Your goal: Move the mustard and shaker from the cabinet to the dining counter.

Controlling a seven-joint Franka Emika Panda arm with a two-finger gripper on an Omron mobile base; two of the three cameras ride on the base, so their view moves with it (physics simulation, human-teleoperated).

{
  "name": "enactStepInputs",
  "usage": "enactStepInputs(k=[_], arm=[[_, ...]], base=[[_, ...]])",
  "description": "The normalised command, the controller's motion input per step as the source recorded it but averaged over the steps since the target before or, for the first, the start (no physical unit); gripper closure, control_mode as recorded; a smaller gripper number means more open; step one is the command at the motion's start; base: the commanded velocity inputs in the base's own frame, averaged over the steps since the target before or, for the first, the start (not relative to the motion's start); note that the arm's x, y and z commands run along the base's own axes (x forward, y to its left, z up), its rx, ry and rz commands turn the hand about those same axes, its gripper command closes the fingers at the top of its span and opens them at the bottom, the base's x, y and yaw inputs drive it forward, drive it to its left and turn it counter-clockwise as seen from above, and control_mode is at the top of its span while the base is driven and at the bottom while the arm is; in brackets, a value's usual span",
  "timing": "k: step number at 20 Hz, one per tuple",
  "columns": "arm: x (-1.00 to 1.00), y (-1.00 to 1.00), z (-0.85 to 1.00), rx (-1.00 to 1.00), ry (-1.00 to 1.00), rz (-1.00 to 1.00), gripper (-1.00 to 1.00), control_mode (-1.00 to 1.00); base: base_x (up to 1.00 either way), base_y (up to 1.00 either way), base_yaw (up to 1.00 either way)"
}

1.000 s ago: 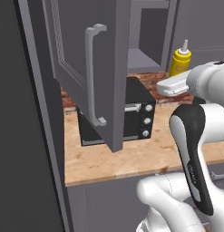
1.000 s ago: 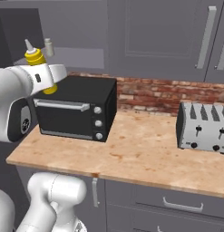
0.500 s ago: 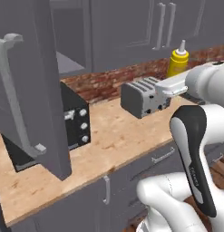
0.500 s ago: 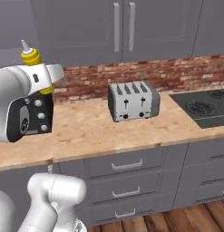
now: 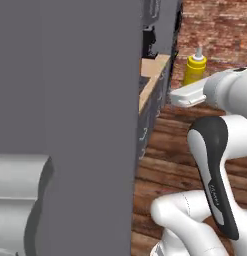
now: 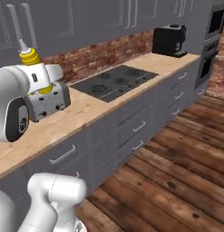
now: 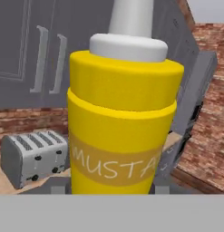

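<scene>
We carry the mustard upright in the pincer, whose jaws are clamped on the bottle's lower body, so the pale nozzle points up and the bottle rides clear above the worktop as we travel. In the right base view it hangs over the toaster, which sits near the back edge of the worktop, just beside the black hob. We judge this to be the carry toward the dining counter, with the setting down not yet begun. We count one mustard bottle, one toaster with four slots, one hob and one dark coffee machine at the far end of the worktop. We hold the bottle low, likely to keep it steady.
</scene>
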Motion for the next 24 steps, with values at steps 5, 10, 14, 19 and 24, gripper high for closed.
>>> enactStepInputs(k=[5, 10, 14, 19, 24], arm=[[0.0, 0.0, 0.0, 0.0, 0.0, 0.0, 1.0, 1.0], [0.0, 0.0, 0.0, 0.0, 0.0, 0.0, 1.0, 1.0], [0.0, 0.0, 0.0, 0.0, 0.0, 0.0, 1.0, 1.0], [0.0, 0.0, 0.0, 0.0, 0.0, 0.0, 1.0, 1.0], [0.0, 0.0, 0.0, 0.0, 0.0, 0.0, 1.0, 1.0]], base=[[0.0, -0.08, -0.98], [0.0, -0.17, -0.96], [0.0, -0.25, -0.92], [0.06, -0.24, -0.85], [0.22, 0.13, -0.65]])
